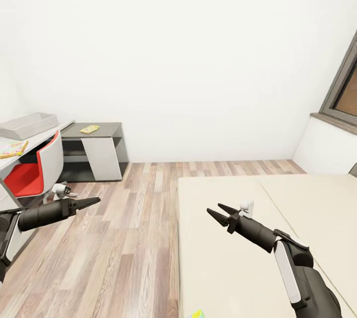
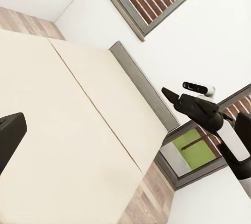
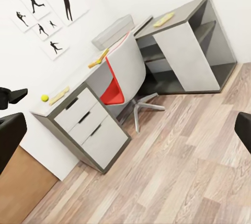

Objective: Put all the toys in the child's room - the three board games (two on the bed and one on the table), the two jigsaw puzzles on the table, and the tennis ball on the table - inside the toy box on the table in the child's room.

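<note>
Right wrist view gives the whole table [image 3: 78, 96]: tennis ball [image 3: 45, 98] at the drawer end, two flat coloured slabs along the top, too small to tell game from puzzle, toy box [image 3: 112, 30] further along, a yellow flat box on the lower dark top [image 3: 180, 17]. Head view catches just the toy box [image 1: 27, 125], one jigsaw puzzle [image 1: 12, 148], the yellow flat box and the red chair [image 1: 37, 169]. Bed [image 1: 258, 238] is mostly bare; a yellow-green box corner [image 1: 197, 314] pokes in at the frame's bottom edge. Left gripper [image 1: 91, 201] reaches out level over the floor, fingers apart. Right gripper [image 1: 218, 211] hangs over the bed, jaws parted, holding nothing.
</note>
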